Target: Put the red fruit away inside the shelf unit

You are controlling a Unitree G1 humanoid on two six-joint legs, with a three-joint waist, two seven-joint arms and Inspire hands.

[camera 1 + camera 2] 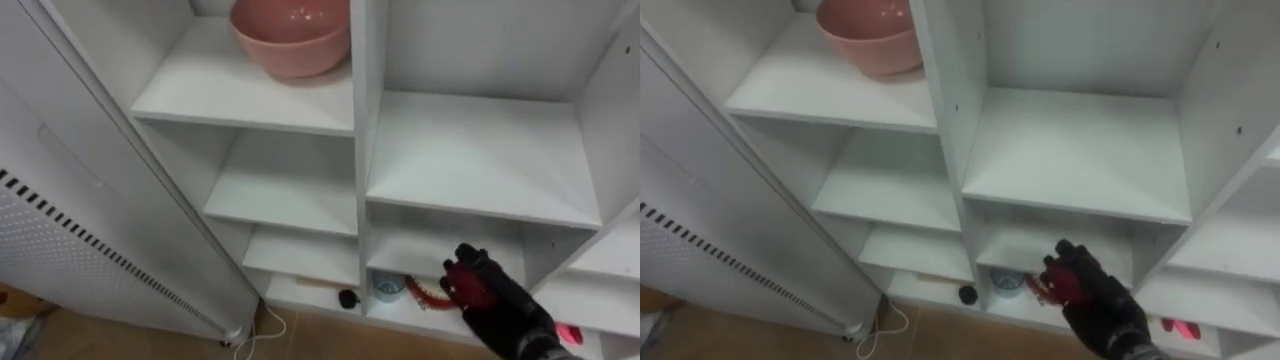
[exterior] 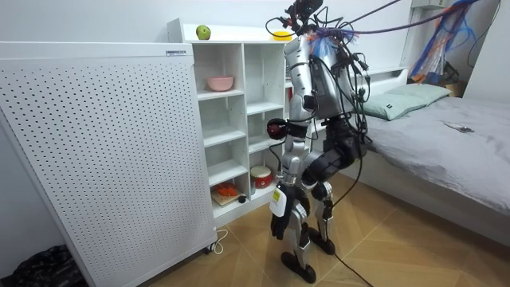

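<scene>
fruit not shelved yet. my right robot hand [image 1: 500, 305] is curled round a red fruit [image 1: 462, 283], fingers wrapped over it. it's held in the air in front of the closet [image 1: 368, 60], well below and to the right of the pink bowl [image 1: 290, 35], level with the lower compartments and not resting on any board. my left robot hand [image 2: 277, 226] hangs low by my leg, far below the pink bowl; spread or closed, i can't tell. i stand close up, facing the closet. the pink bowl sits on an upper left shelf and looks empty as far as its inside shows. the wide shelf [image 1: 480, 160] just below and right of the pink bowl is bare, and so is the one straight under the bowl. on the closet top there's a green fruit [image 2: 203, 32] above and left of the pink bowl, and a yellow thing [image 2: 280, 34] above and right of it, too small to name. judgement: early stage, one fruit in hand, none seen placed on a shelf, maybe two more waiting on top. to do: bring the red fruit to a shelf or the pink bowl, let go, fetch the rest.
</scene>
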